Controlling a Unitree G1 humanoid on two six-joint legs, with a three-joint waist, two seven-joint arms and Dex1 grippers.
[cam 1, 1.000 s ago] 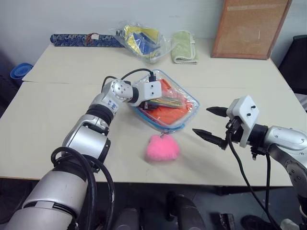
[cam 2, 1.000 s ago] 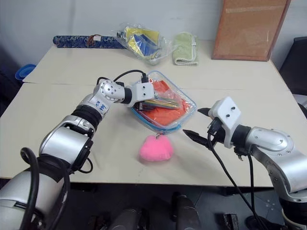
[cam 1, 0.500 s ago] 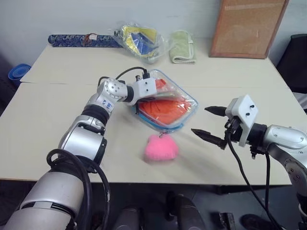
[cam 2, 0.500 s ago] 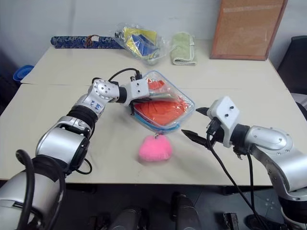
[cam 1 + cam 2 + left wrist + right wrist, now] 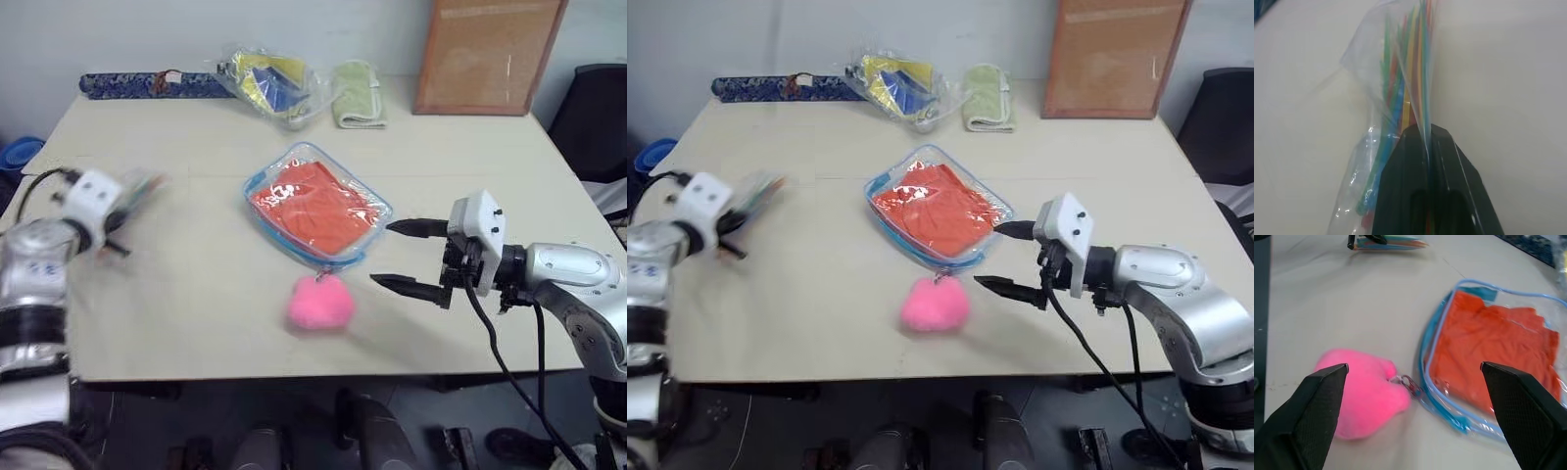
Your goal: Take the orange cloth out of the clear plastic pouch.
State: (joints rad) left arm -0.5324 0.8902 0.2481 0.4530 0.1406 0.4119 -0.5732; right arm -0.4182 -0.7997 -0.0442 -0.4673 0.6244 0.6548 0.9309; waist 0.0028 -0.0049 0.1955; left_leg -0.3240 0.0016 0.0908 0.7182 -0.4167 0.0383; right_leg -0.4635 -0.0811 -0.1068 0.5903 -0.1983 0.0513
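The clear plastic pouch with blue trim lies flat mid-table, and the orange cloth is inside it. Its pink fluffy heart charm rests just in front. My right gripper stands open to the right of the pouch's near corner, one fingertip close to the trim and apart from it. In the right wrist view the pouch and charm lie between the spread fingers. Far to the left, my left gripper is shut on a small clear bag of coloured sticks, held above the table.
At the back of the table lie a crinkly clear bag with yellow and blue contents, a pale green folded towel and a long dark patterned roll. A cork board leans at the back right. A blue object sits off the left edge.
My left gripper shut on the bag of coloured sticks at the pouch and swung far left with it. The pouch now lies flat. My right gripper edged slightly toward the pouch.
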